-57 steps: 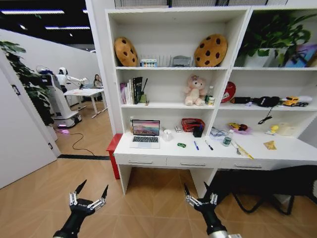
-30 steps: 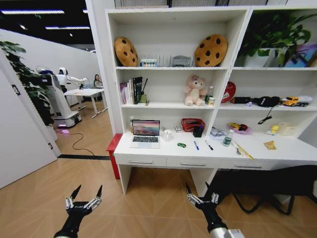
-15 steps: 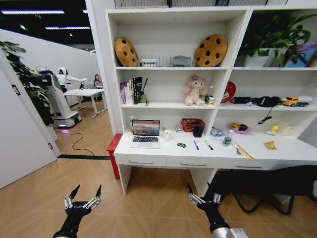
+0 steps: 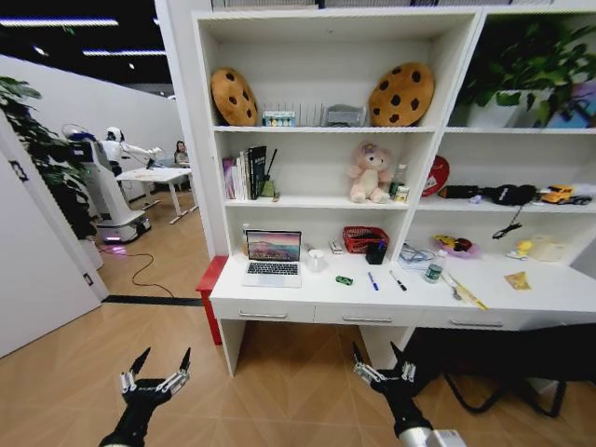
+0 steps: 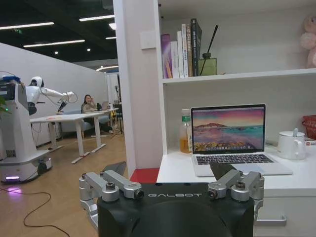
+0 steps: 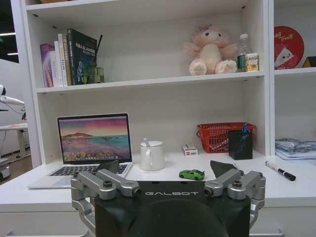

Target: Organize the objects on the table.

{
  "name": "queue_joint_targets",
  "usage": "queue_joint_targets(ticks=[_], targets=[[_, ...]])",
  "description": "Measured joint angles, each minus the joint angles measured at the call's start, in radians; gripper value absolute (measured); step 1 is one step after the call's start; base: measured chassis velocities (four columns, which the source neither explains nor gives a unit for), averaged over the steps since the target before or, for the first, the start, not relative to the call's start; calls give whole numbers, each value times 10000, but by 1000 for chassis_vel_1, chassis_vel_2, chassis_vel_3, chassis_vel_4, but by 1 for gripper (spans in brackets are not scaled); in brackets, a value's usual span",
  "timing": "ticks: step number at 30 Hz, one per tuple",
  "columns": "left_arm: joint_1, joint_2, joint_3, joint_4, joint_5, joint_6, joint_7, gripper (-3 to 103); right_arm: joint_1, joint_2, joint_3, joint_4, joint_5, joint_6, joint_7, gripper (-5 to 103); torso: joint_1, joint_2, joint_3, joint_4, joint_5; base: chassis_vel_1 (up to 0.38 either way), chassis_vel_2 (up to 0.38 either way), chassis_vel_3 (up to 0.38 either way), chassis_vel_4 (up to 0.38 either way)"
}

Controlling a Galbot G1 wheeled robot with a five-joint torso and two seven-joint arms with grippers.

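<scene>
Approach to the white desk, nothing picked up yet

The head view has shifted and the table point(image 4: 410, 296) sits slightly nearer than half a second ago, so the base or head has moved, not the objects. The left gripper point(image 4: 155, 369) and right gripper point(image 4: 380, 361) hang low before it, fingers apart and empty. The laptop point(image 4: 273, 257), green toy car point(image 4: 344, 279), blue pen point(image 4: 372, 280), black pen point(image 4: 398, 280) and green-capped bottle point(image 4: 433, 268) lie untouched, well out of reach.

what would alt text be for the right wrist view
The right gripper, fingers open and empty, faces a white table holding an open laptop, a white mug, a tiny green toy car and a black pen. A pink plush bear sits on the shelf above.
</scene>
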Motion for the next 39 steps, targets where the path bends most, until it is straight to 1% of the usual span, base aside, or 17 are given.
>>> queue_joint_targets(ticks=[1,4,5,9,11,15,19,21,25,26,27,29,34,35,37,38,39], targets=[[0,4,-3,0,0,0,0,97,-2,3,-9,-1,-2,8,0,100,-3,2,-2,1,10,-274,260,280,-281],[-2,8,-5,1,-1,0,-6,97,1,5,-27,-9,-3,93,-20,100,-2,1,-1,2,3,-275,290,280,-280],[-2,8,-5,1,0,-2,-6,97,9,3,-36,-18,-4,145,-46,100,-1,0,-1,2,8,-287,286,271,-309],[13,15,-7,1,2,-7,-8,97,18,4,-49,-20,-5,193,-70,100,-1,1,-1,-1,4,-306,322,306,-301],[13,27,-8,2,2,-6,-10,97,23,8,-52,-20,-5,208,-72,100,0,0,0,4,10,-274,308,283,-316],[5,45,1,9,1,-2,-17,97,23,11,-56,-30,-5,267,-73,100,-2,2,-2,-2,6,-280,301,306,-293],[0,48,14,28,9,5,-20,97,58,-3,-57,-48,-17,270,-73,100,2,0,0,4,9,-269,260,251,-264],[-3,53,18,32,11,10,-23,97,66,-7,-56,-58,-27,270,-72,100,0,1,-1,-1,2,-252,265,257,-256],[-41,77,17,41,18,30,-112,97,121,-11,-41,-104,-88,341,-34,100,0,0,0,1,6,-213,220,223,-214],[-70,101,5,40,62,20,-151,94,139,-9,-36,-116,-95,406,-22,100,0,0,-1,3,6,-172,185,178,-149],[-70,101,5,40,62,20,-151,94,139,-9,-36,-116,-95,406,-22,100,0,0,-1,3,6,-172,185,178,-149],[-187,177,-37,-32,282,-142,-215,99,149,13,-23,-123,-157,471,3,100,7,-2,1,0,4,-161,114,140,-133],[-240,273,-87,-137,451,-308,-257,100,77,41,-58,-110,-394,490,7,100,-2,-1,0,1,6,-45,36,32,-37],[-238,294,-101,-140,484,-320,-255,102,54,47,-75,-107,-486,492,7,100,-8,3,-3,0,6,34,-34,-59,38],[-228,316,-137,-71,570,-390,-209,93,44,54,-90,-109,-624,496,56,100,-11,5,-4,1,6,16,-30,-29,19],[-228,316,-137,-71,570,-390,-209,93,44,54,-90,-109,-624,496,56,100,-11,5,-4,1,6,0,0,0,0],[-222,324,-142,-39,575,-424,-181,88,42,54,-91,-111,-642,497,130,100,-11,6,-4,2,5,0,0,0,0]])
